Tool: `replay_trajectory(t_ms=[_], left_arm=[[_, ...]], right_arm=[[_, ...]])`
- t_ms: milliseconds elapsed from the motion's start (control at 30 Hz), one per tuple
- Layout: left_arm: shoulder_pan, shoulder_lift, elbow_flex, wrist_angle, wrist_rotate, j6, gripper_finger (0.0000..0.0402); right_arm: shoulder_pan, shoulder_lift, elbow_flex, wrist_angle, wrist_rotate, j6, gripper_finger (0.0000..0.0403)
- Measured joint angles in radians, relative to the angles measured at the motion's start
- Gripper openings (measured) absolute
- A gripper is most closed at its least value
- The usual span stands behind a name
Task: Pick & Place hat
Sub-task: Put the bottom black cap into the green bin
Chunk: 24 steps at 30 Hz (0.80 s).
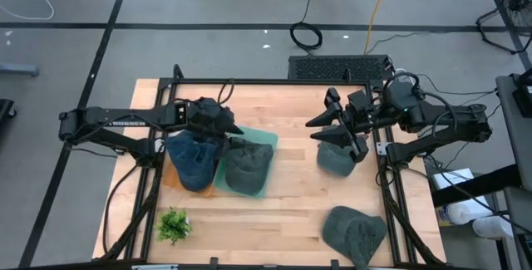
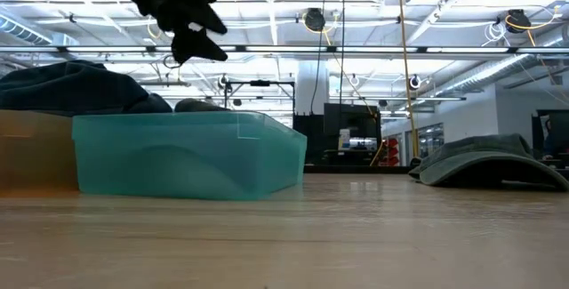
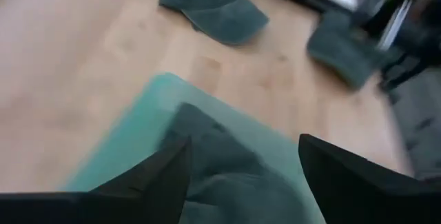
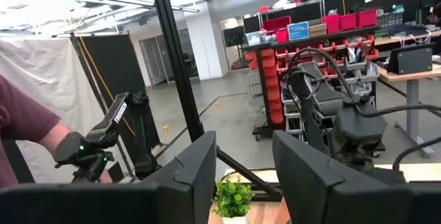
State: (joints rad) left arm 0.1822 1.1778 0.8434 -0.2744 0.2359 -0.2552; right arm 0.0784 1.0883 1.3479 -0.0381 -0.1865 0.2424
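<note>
Your left end effector [image 3: 241, 176], fingers spread, hangs directly above the grey hat [image 1: 247, 167] in the teal bin [image 1: 264, 139].

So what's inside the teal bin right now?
A grey-green hat lies in the teal bin, filling most of it. The left gripper hangs open over it, holding nothing. Anything under the hat is hidden.
</note>
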Motion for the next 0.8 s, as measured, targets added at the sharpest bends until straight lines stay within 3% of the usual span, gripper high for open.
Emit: replay_trajectory(t_ms=[167, 300, 533, 800], left_arm=[[-0.004, 0.000, 0.001, 0.000, 0.152, -0.269, 0.0274], [-0.025, 0.000, 0.001, 0.041, 0.259, -0.326, 0.0274], [-0.070, 0.000, 0.001, 0.305, 0.386, -0.419, 0.0274], [-0.117, -0.015, 0.001, 0.598, 0.394, -0.619, 0.0274]], right_arm=[[0.000, 0.000, 0.000, 0.002, -0.001, 0.005, 0.0130], [0.000, 0.000, 0.000, 0.004, 0.000, 0.007, 0.0130], [0.000, 0.000, 0.000, 0.001, -0.001, 0.102, 0.0133], [-0.001, -0.025, 0.000, -0.163, 0.066, 0.110, 0.0211]])
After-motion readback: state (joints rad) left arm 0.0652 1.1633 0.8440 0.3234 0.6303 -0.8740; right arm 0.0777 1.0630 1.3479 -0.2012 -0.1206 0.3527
